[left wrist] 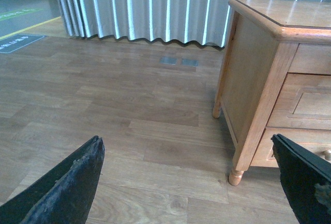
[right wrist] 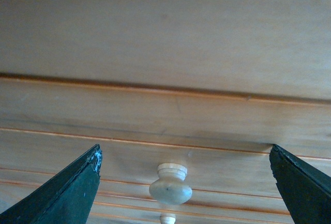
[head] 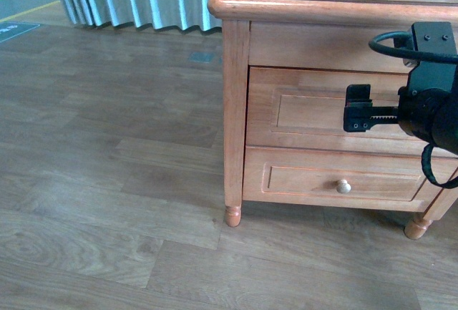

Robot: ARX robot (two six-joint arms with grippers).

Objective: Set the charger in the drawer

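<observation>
The right arm's jaws (right wrist: pixel 183 182) are gaping wide, facing the pale knob (right wrist: pixel 169 185) of the upper drawer (head: pixel 322 113), not touching it. The left jaws (left wrist: pixel 189 182) are hanging released over the floor (left wrist: pixel 129 115). Both drawers are sitting closed; the charger isn't showing anywhere, so the job looks all but done

No text, label, brand or number can be read in any view. The only marked thing is a dark floor sign (left wrist: pixel 15 42) near the curtain — it carries pale marks, too small and blurred to make out; the same sign (head: pixel 13 31) shows at the edge of the front view, just as unreadable. The wooden cabinet (head: pixel 236 109) and its drawer fronts bear no lettering that can be seen — nor do the black gripper parts.
</observation>
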